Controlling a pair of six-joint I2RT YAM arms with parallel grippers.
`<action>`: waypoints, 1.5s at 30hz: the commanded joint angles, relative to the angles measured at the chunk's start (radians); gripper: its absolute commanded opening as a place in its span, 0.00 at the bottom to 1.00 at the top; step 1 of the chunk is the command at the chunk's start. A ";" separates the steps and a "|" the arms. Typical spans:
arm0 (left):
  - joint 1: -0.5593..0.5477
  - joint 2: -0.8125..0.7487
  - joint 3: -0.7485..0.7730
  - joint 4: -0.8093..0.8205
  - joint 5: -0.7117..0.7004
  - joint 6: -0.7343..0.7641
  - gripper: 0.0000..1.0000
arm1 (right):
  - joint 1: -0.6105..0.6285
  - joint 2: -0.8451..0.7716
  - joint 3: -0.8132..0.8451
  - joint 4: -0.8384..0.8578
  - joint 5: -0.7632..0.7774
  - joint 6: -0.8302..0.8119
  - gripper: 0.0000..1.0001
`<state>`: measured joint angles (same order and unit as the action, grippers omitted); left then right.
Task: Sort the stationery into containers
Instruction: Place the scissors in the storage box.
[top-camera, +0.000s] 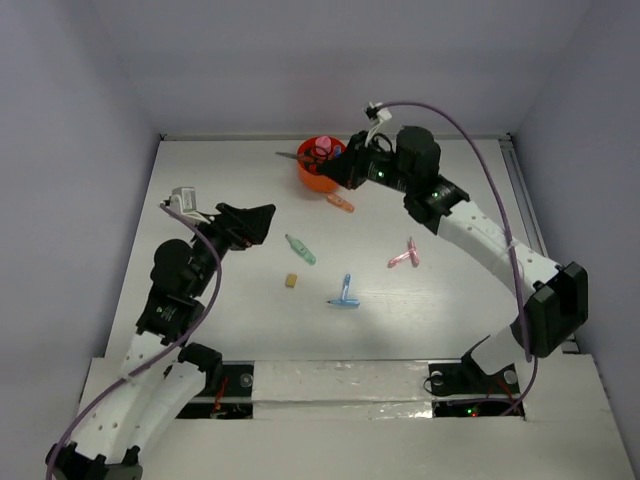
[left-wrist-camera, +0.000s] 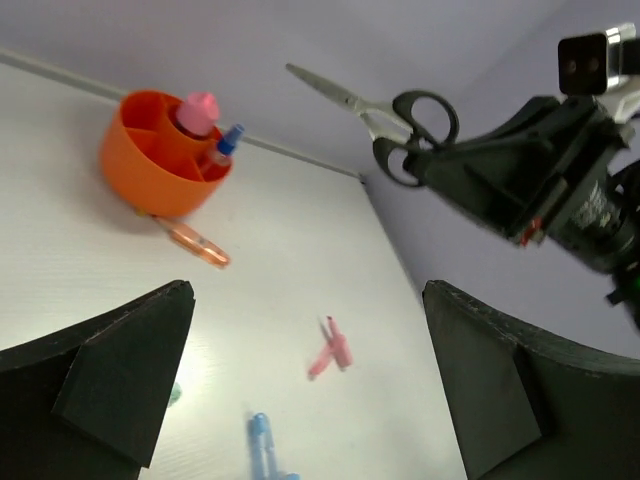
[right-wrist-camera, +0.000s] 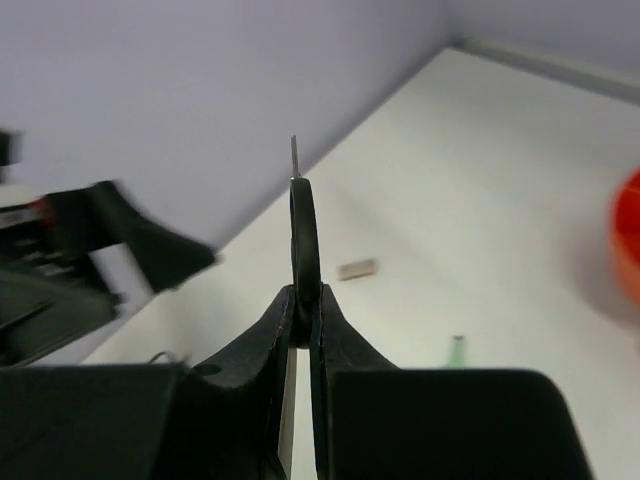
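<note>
My right gripper (top-camera: 342, 166) is shut on the black-handled scissors (top-camera: 305, 155) and holds them in the air beside and above the orange tub (top-camera: 312, 178), blades pointing left. In the right wrist view the scissors (right-wrist-camera: 304, 235) stand edge-on between the shut fingers (right-wrist-camera: 303, 305). The tub (left-wrist-camera: 150, 160) holds the pink-capped glue bottle (left-wrist-camera: 198, 110) and the blue pen (left-wrist-camera: 228, 143). My left gripper (top-camera: 262, 221) is open and empty above the table. On the table lie a green piece (top-camera: 300, 250), a tan eraser (top-camera: 291, 281), a light-blue T-shaped piece (top-camera: 345, 293) and a pink piece (top-camera: 405, 256).
An orange piece (top-camera: 340, 203) lies just in front of the tub. Pale lavender walls close the table at the back and both sides. The tub stands near the back wall.
</note>
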<state>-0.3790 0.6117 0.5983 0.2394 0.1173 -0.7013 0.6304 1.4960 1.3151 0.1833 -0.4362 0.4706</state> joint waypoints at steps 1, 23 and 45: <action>0.000 -0.059 0.086 -0.230 -0.097 0.181 0.99 | -0.073 0.068 0.180 -0.376 0.063 -0.203 0.00; 0.072 -0.007 0.112 -0.312 0.021 0.376 0.99 | -0.086 0.782 1.112 -1.065 0.416 -0.538 0.00; 0.100 0.008 0.109 -0.307 0.036 0.375 0.99 | -0.095 0.871 1.116 -0.952 0.415 -0.512 0.00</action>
<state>-0.2878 0.6209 0.7128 -0.1097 0.1390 -0.3378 0.5369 2.3695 2.4054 -0.7998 -0.0570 -0.0338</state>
